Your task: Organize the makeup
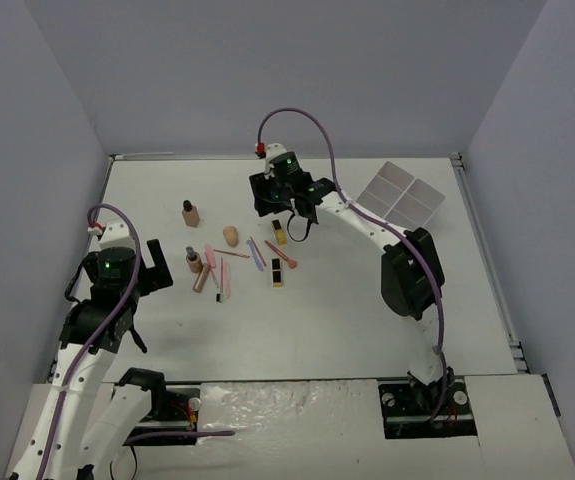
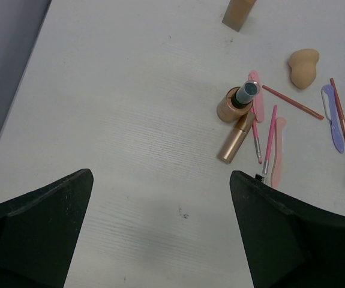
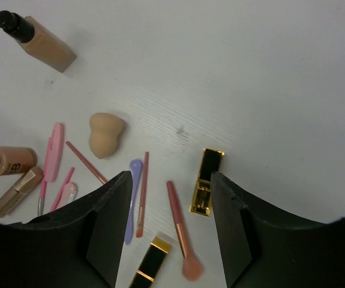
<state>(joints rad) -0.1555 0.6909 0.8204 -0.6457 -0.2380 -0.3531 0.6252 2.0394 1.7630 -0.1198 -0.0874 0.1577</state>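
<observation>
Top: makeup (image 1: 277, 273) lies scattered on the bench (image 1: 367, 300), well apart from the white tray (image 1: 402, 195); right gripper (image 1: 302, 218) hovers over it; left gripper (image 1: 122, 262) sits off beside.
Left wrist: gripper wide, empty; bottle (image 2: 235, 105) near.
Right wrist: gripper half-wide, empty, above a lipstick (image 3: 207, 180); we judge it light, stiff, slick; pinch its flat sides mid-body; sponge (image 3: 104, 134) soft, squeeze gently.

A white table (image 1: 367, 330), faintly ribbed (the wrist views show the grain), sits boxed in by plain grey-lavender panels: far wall (image 1: 287, 70), left wall (image 1: 17, 200), right wall (image 1: 557, 200). Light is soft and even.
</observation>
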